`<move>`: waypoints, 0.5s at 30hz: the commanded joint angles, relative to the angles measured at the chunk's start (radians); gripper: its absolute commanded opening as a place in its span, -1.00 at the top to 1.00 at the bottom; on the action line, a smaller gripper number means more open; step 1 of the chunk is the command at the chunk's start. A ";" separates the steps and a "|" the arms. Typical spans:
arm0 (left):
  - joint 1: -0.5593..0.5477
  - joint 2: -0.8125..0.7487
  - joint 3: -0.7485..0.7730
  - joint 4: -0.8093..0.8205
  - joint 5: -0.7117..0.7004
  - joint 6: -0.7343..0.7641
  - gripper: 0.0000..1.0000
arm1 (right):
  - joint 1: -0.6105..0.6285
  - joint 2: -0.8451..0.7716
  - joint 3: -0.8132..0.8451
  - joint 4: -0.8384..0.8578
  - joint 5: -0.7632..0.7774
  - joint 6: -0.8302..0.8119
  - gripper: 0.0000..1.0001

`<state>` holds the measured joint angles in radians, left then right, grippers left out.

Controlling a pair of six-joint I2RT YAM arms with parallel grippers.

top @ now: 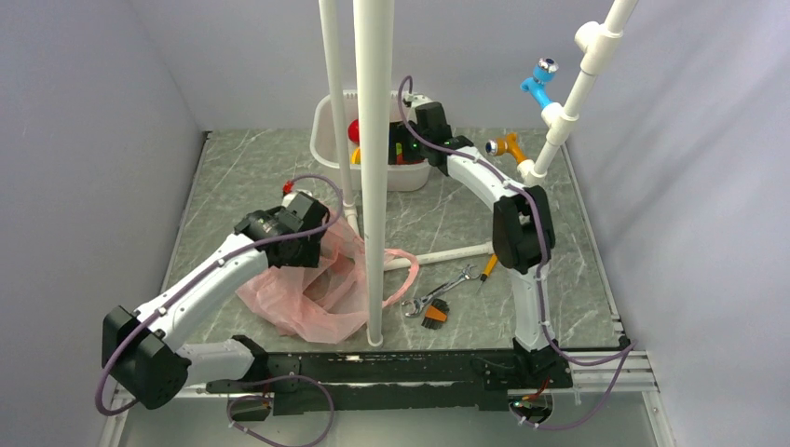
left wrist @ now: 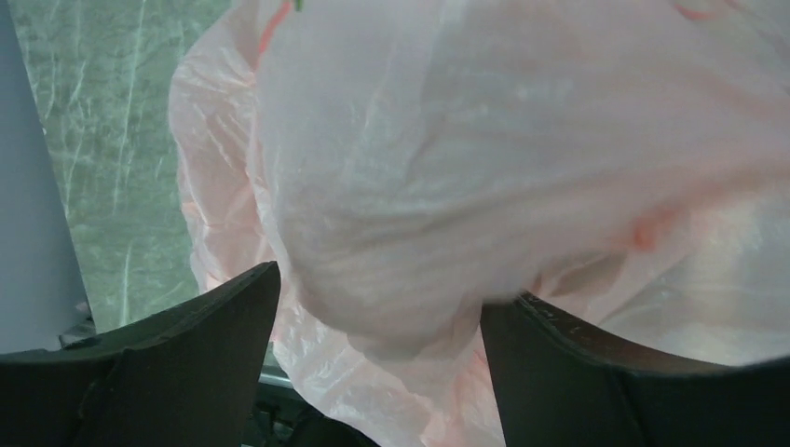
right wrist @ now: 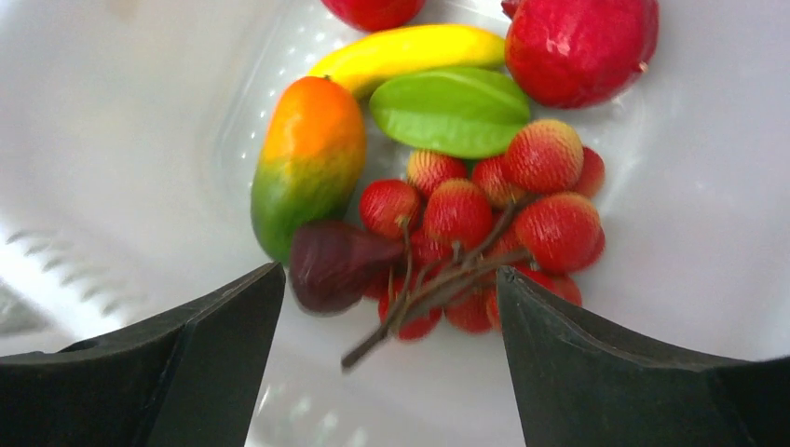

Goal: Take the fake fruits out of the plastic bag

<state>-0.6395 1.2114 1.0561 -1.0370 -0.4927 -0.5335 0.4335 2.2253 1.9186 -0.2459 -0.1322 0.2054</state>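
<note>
Fake fruits (right wrist: 307,163) lie in a heap on the floor of the white tub (right wrist: 112,140) at far centre of the table (top: 242,177): banana (right wrist: 401,51), green leaf-shaped piece (right wrist: 452,110), red round piece (right wrist: 578,47), lychee-type cluster (right wrist: 484,223) on a brown stem, dark purple piece (right wrist: 335,265)

They look like light, rigid, glossy plastic, so slippery, and the round ones likely roll. Grip across the narrow middle; the cluster is best taken by its stem

Right gripper (right wrist: 391,268) hovers just over the heap, fingers spread wide, holding nothing

Plastic bag (top: 298,298) lies crumpled at near left, well apart from the tub. The film is thin, soft and crinkly, and will probably collapse and slide; hold it by a loop handle or the mouth rim

Left gripper (left wrist: 380,289) sits on the bag, fingers apart, film bulging between them but not pinched. The film is too cloudy to tell if any fruit is left inside

Wrench (top: 438,293) and orange-handled tool (top: 489,267) lie right of the bag
</note>
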 commanded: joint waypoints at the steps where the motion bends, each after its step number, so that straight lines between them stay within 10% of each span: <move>1: 0.116 -0.027 -0.014 0.049 0.054 0.098 -0.37 | -0.004 -0.242 -0.154 0.014 0.025 0.023 -0.73; 6: 0.190 -0.211 -0.065 0.073 0.083 0.144 0.40 | 0.016 -0.446 -0.395 0.111 -0.044 0.081 -0.73; 15: 0.287 -0.401 -0.110 0.047 0.200 0.108 0.90 | 0.219 -0.707 -0.781 0.483 -0.261 0.170 -0.69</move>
<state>-0.3664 0.8318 0.9520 -0.9932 -0.3645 -0.4126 0.5484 1.5875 1.2163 0.0204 -0.2672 0.3225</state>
